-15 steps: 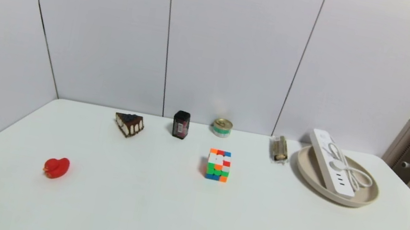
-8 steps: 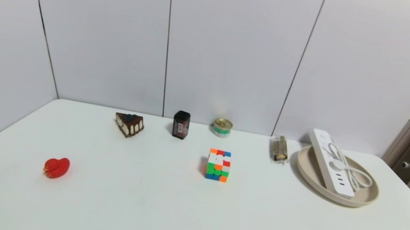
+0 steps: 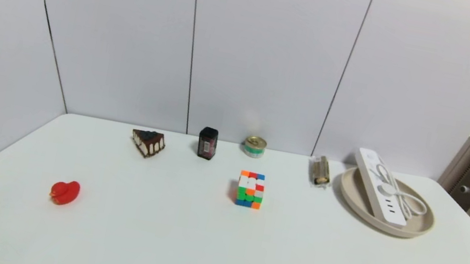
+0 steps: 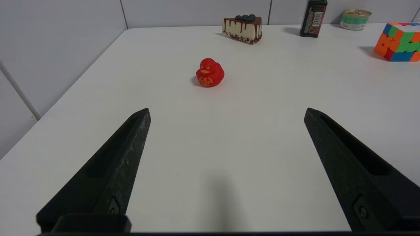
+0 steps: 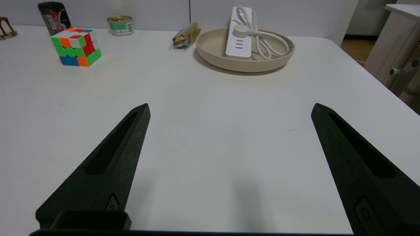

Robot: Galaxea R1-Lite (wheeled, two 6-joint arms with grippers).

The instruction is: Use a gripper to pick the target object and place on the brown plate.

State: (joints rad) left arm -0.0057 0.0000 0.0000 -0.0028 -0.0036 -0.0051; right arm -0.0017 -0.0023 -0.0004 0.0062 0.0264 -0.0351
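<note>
The white power strip (image 3: 379, 186) lies across the beige-tan plate (image 3: 411, 227) at the table's far right, its far end propped on the rim, its coiled cord on top. Both also show in the right wrist view, strip (image 5: 239, 32) in plate (image 5: 210, 49). My right gripper (image 5: 229, 109) is open and empty, low over the table's near right, well short of the plate. My left gripper (image 4: 226, 111) is open and empty over the near left. Neither arm shows in the head view.
A puzzle cube (image 3: 250, 189) sits mid-table. Along the back stand a cake slice (image 3: 148, 142), a dark box (image 3: 207, 142), a small tin (image 3: 254, 146) and a wrapped snack (image 3: 320, 171) beside the plate. A red duck (image 3: 64, 192) sits near left.
The tip of my right arm, seen at the head view's lower right edge one second ago, has drawn back out of that view. Nothing on the table has moved.
</note>
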